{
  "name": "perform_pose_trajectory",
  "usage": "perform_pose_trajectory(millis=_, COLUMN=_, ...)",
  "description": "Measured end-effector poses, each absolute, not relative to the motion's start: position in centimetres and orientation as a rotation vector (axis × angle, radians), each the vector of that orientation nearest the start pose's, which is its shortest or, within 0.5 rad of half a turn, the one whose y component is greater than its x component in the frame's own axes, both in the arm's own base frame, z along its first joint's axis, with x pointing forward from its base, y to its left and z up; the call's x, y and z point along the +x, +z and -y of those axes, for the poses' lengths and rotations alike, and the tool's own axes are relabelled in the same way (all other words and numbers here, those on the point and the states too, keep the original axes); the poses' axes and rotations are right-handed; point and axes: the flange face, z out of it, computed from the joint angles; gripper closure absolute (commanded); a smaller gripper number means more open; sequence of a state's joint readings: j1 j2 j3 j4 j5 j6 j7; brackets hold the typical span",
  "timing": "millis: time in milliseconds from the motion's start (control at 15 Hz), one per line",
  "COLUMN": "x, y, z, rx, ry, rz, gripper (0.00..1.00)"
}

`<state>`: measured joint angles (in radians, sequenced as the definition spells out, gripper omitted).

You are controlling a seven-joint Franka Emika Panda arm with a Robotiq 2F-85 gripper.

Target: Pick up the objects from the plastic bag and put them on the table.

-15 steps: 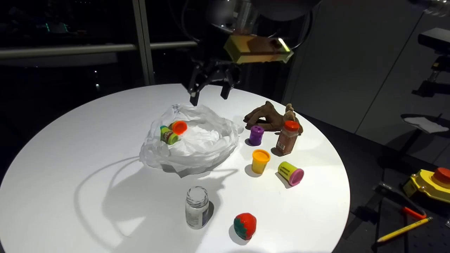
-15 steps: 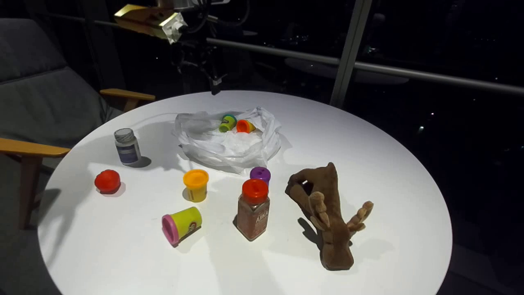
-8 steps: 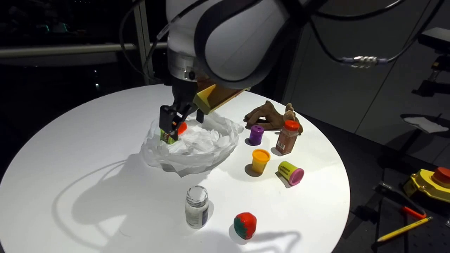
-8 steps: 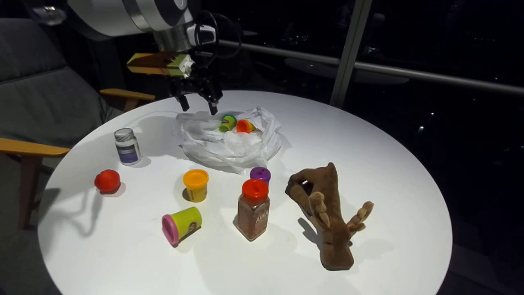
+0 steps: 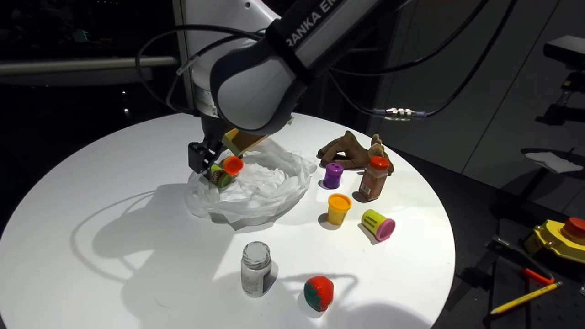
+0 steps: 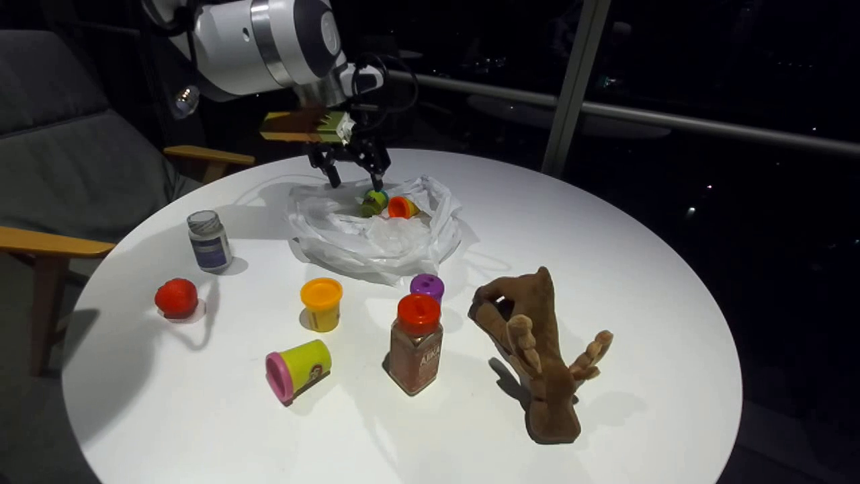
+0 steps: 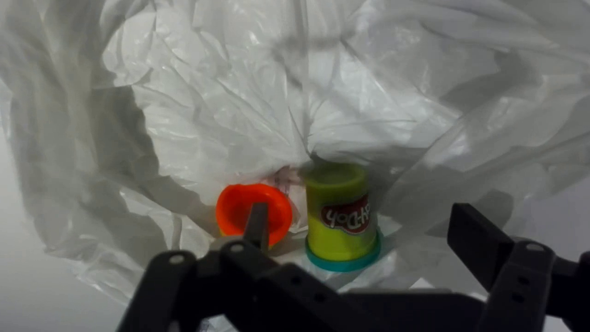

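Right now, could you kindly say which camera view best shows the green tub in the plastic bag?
The wrist view: the green tub is large and unblocked, with its Play-Doh label and teal rim visible. Both exterior views show it small and shaded, label unreadable.

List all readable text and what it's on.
"ay-Doh", upside down, start hidden: lime plastic tub with teal lid (wrist view).
"RANKA EM", cut off: white robot arm.
Too small or blurred:
brown square jar with red cap;
white round jar with blue label;
fallen lime tub with pink lid;
upright yellow tub with orange lid;
white cable tag;
marks on wrinkled whitish plastic bag.
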<state>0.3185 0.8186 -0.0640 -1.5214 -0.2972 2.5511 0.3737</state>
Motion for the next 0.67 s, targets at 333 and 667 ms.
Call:
perform_pose_trajectory(millis=333, x=72.1, y=17.9, z=-18.6, rx=-3.306, ry=-0.409, rz=0.243, gripper=0.00)
perform_pose_trajectory(millis=667, x=73.2, y=19.8, z=-18.6, rx=-3.300, ry=-0.458, rz=0.270, gripper=0.00)
